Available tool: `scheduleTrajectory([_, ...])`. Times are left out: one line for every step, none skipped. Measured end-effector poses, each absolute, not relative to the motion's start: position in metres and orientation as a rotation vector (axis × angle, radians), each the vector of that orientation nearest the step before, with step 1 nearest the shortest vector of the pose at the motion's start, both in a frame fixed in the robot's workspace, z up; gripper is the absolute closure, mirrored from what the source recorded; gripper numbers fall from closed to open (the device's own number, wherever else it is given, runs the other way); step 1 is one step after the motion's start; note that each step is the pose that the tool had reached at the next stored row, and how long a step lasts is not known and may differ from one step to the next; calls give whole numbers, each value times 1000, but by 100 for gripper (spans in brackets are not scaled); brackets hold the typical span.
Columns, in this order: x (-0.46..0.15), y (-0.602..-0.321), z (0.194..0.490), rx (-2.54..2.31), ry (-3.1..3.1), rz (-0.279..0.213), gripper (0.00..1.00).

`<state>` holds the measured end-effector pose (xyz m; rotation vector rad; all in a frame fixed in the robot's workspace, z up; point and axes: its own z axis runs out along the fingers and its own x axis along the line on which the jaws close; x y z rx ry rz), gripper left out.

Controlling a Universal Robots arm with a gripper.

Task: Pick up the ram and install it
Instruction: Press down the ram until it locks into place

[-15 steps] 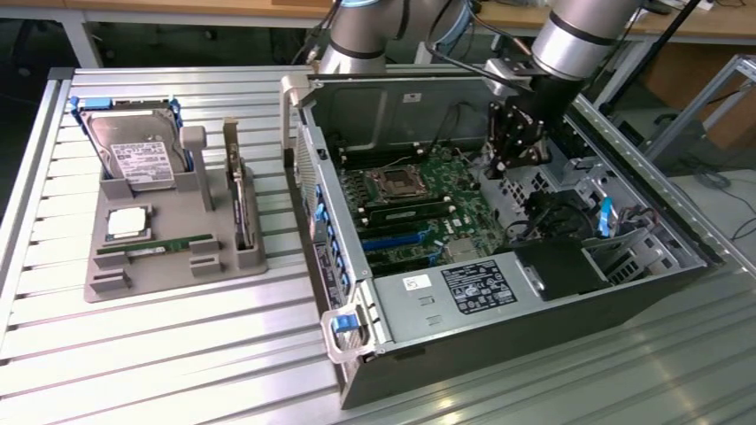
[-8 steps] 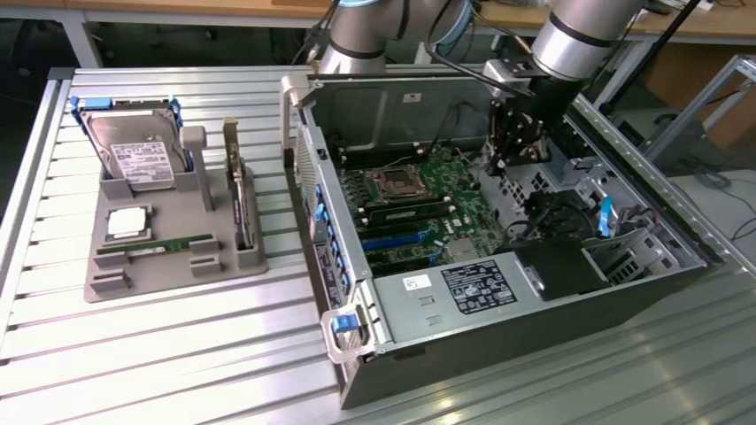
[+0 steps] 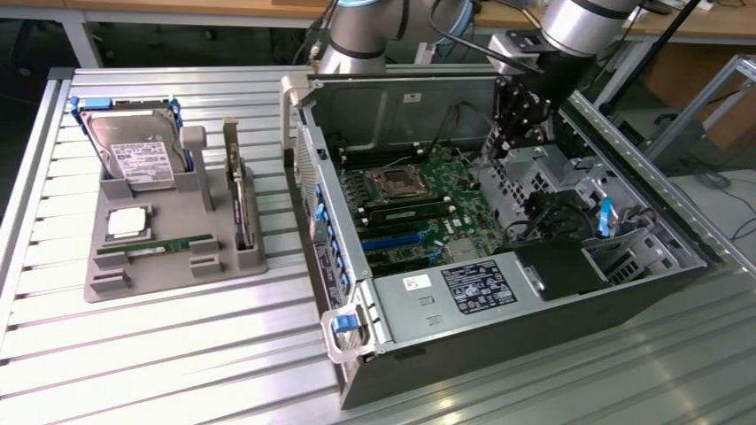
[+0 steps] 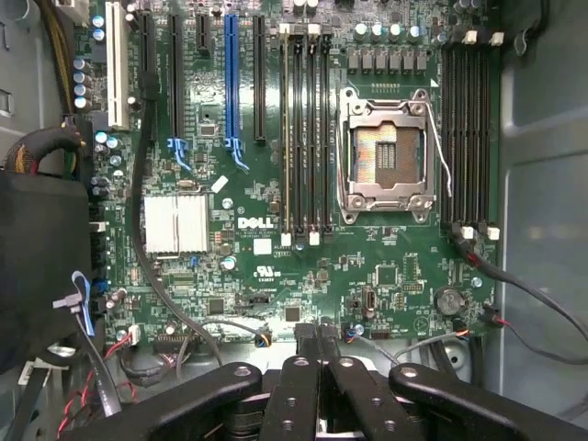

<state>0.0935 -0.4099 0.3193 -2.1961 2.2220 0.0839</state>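
A bench (image 3: 154,354) of ribbed aluminium slats fills the foreground of the exterior view, its grooves catching bright overhead light in pale streaks. Behind it runs a wooden worktop (image 3: 212,9) along the far edge, with dark space beneath. At the exterior view's right stand aluminium frame profiles (image 3: 691,106), a brown cardboard box (image 3: 697,75) and a grey floor (image 3: 732,204).

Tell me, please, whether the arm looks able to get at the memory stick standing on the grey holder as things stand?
Probably yes. The memory stick stands on its long edge, uncovered at the front of the grey holder, open from above. The tool is over the open computer case, so the arm would have to cross above the case wall first.
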Motion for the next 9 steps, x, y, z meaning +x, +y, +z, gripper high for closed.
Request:
scheduleTrajectory([93,-410,319,-2196,2222,84,90])
scheduleTrajectory([92,-410,319,-2196,2222,84,90])
scheduleTrajectory([90,-410,315,-2196,2222,84,90])
scheduleTrajectory([88,-411,309,-2196,2222,84,90])
scheduleTrajectory([83,-411,303,-2196,2222,84,90])
scheduleTrajectory([78,-411,298,-2196,2222,84,90])
scheduleTrajectory([70,-411,293,-2196,2222,84,90])
scheduleTrajectory([64,-411,287,-2196,2222,84,90])
scheduleTrajectory([57,-412,283,-2196,2222,84,90])
